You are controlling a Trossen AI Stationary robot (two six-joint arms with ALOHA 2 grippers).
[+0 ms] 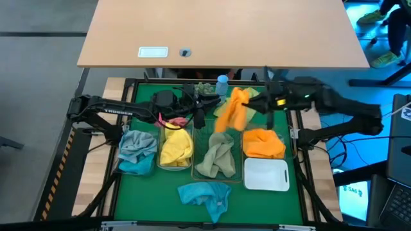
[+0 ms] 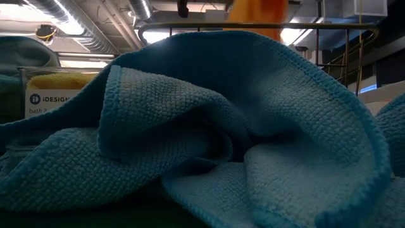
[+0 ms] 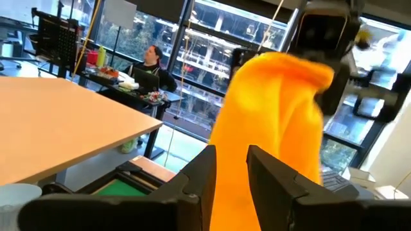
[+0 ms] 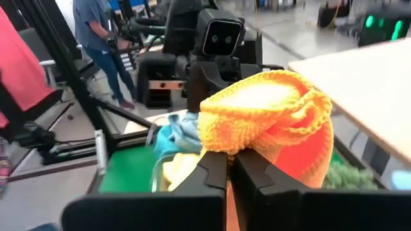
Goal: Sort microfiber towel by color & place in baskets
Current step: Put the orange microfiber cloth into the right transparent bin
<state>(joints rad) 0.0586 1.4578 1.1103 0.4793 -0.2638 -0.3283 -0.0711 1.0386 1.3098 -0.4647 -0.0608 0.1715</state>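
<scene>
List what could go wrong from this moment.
1. The orange towel hangs from the right gripper over the olive-towel bin, so it could land in the wrong bin.
2. The left gripper sits right against it and might snag it.

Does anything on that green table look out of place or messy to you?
Yes. A blue towel lies crumpled on the green mat, outside every basket, in front of the row of bins. The white bin sits empty, and an orange towel hangs in the air from the right gripper.
</scene>
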